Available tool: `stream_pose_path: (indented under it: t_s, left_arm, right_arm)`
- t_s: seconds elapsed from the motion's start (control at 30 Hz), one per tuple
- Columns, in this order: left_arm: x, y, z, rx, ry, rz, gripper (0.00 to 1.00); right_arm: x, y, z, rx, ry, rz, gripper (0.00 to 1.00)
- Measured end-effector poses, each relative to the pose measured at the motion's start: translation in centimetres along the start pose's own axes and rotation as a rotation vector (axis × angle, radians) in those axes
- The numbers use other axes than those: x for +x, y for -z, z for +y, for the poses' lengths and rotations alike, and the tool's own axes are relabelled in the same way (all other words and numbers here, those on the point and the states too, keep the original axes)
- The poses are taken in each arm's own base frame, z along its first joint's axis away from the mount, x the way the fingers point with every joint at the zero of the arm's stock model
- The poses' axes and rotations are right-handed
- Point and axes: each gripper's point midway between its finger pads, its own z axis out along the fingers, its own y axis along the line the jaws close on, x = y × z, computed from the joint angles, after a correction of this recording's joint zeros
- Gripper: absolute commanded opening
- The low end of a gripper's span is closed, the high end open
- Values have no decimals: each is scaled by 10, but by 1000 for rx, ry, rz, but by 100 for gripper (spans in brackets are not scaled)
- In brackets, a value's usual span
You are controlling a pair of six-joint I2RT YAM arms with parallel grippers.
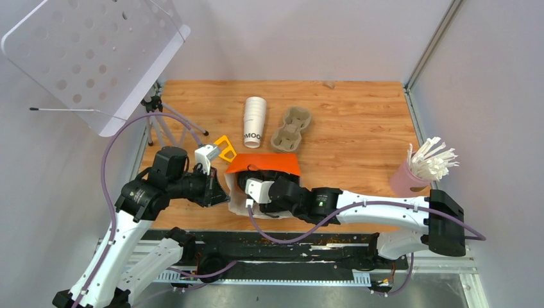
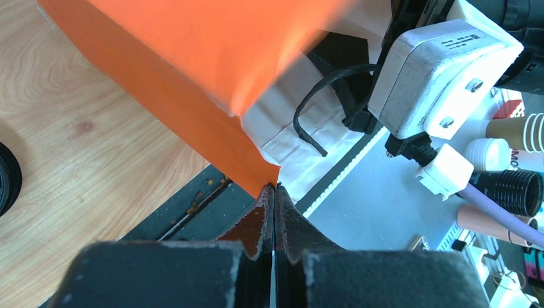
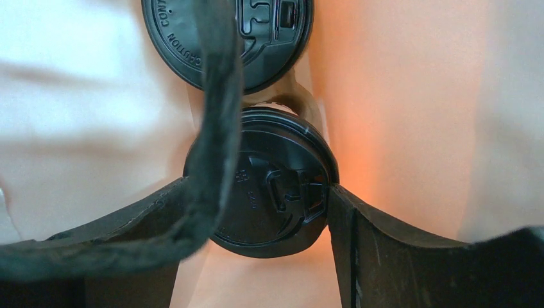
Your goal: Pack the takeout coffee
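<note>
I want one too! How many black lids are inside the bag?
2. One round black plastic lid is held between the right fingers; the second lid is just beyond it, at the view's top edge. More may hide elsewhere in the orange-and-white paper bag.

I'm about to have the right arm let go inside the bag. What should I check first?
1. Left gripper clamped on orange paper bag edge: ok.
2. Right gripper closed on nearer round black plastic lid: ok.
3. Cup beneath seated on bag floor: cannot tell, hidden.
4. Black cord handle clear of right gripper: not ok, it drapes across one finger.
5. Second black lid clear of fingers: ok.
</note>
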Motion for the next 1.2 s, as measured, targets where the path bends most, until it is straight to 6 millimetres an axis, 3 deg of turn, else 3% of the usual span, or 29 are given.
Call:
stream_pose_path:
  t_s: [0.57, 0.93, 1.2]
  left_arm:
    - [0, -1, 1, 1, 5, 9, 2]
    - [0, -2, 1, -2, 19, 9, 42]
    - [0, -2, 2, -9, 25, 7, 54]
  right_arm:
    - [10, -7, 6, -20, 3, 41, 68]
    - [10, -9, 2, -8, 0, 39, 68]
    - [10, -10, 1, -3, -4, 38, 68]
